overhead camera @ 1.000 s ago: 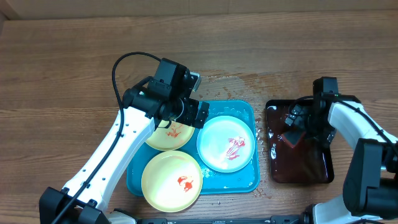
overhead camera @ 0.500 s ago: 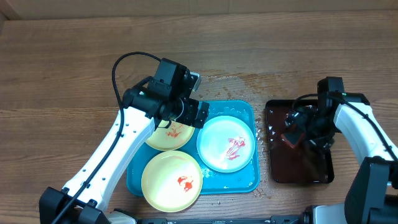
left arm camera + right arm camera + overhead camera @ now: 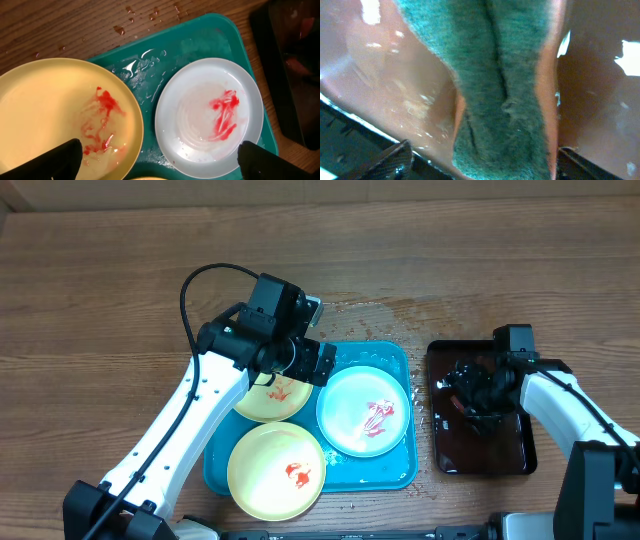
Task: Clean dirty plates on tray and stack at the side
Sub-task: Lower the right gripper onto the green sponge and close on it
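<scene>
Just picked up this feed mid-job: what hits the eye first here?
Red sauce smears mark all three plates on the turquoise tray at centre: rear yellow plate, front yellow plate, white plate. The left gripper hangs open over the rear yellow plate. On the right, the right gripper straddles a green sponge in the wet dark tray, jaws open.

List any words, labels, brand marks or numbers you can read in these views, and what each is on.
None readable in any view. The white plate, yellow plates, turquoise tray, dark tray, green scouring pad and table carry no writing; the red marks on the plates are sauce smears, not print.
</scene>
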